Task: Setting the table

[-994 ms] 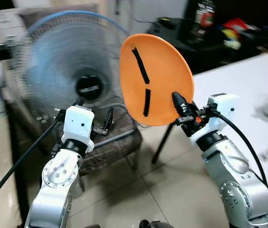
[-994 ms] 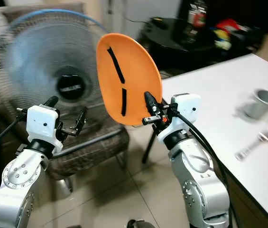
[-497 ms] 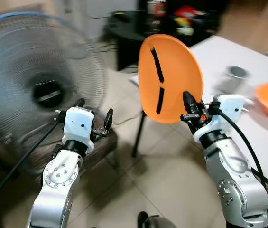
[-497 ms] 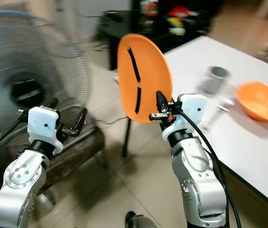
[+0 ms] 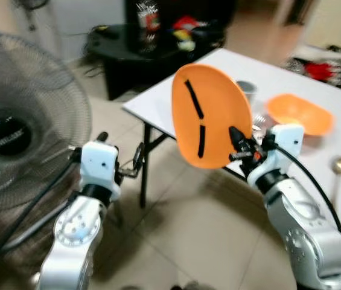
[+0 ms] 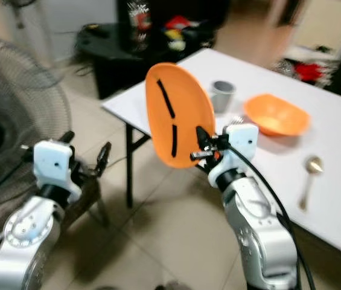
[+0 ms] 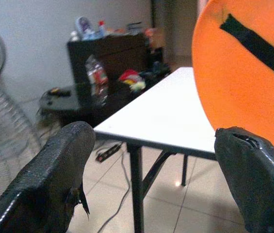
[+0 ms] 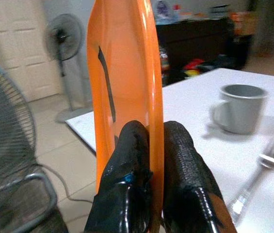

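My right gripper is shut on the lower rim of an orange plate with two black tape strips, held upright in the air before the near corner of a white table. The right wrist view has both fingers pinching the plate. On the table stand a grey mug, an orange bowl and a spoon; a fork lies beside the mug. My left gripper is open and holds nothing, low on the left over the floor.
A large standing fan is close on my left. A dark low table with bottles and clutter stands behind the white table. Tiled floor lies between me and the table's black legs.
The camera has swung right: the fan slid off to the left and the white table with mug, bowl and spoon came into view. The plate stays upright in my right gripper.
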